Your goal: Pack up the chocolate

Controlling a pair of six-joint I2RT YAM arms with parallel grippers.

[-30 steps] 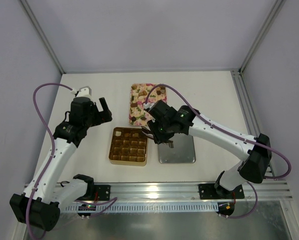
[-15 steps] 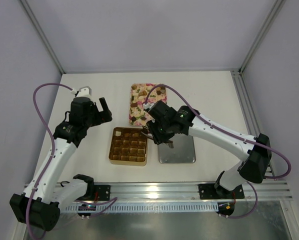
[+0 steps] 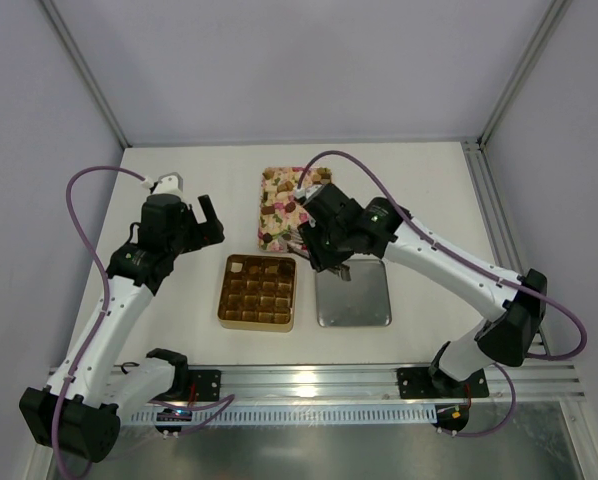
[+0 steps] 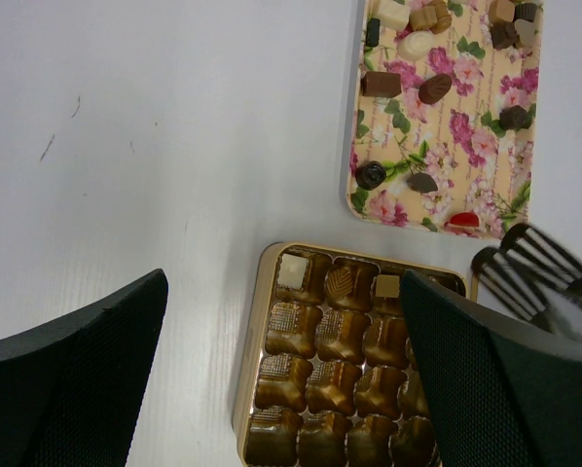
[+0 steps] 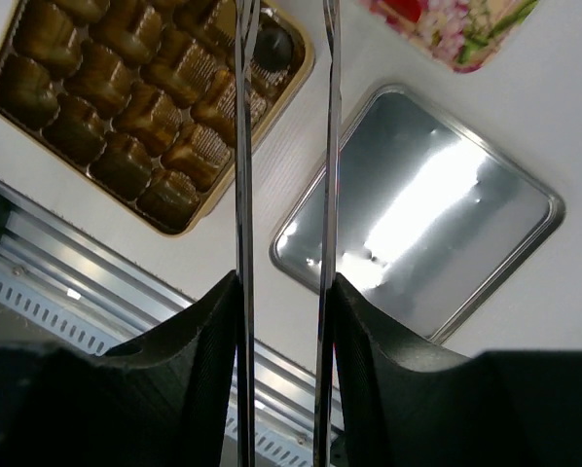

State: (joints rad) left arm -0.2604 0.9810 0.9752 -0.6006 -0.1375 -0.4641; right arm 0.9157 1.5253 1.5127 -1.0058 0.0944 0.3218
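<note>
- Chocolate (image 4: 434, 89): about a dozen loose pieces on the pink flowered tray (image 4: 486, 185) toward the counter's (image 3: 179, 160) far edge.
- Gold box (image 4: 262, 331): four pieces along its far row, one dark round.
- My left fingers (image 4: 67, 379) spread wide, empty; right fingers (image 5: 283, 146) parted, holding fork-tipped tongs.

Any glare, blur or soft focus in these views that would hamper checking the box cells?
Right wrist view: strong glare blows out the metal tray; box cells stay legible. Left wrist view: the left gripper's fingers are soft, dark foreground; the forks look slightly blurred. Top view: evenly lit, cells small.
</note>
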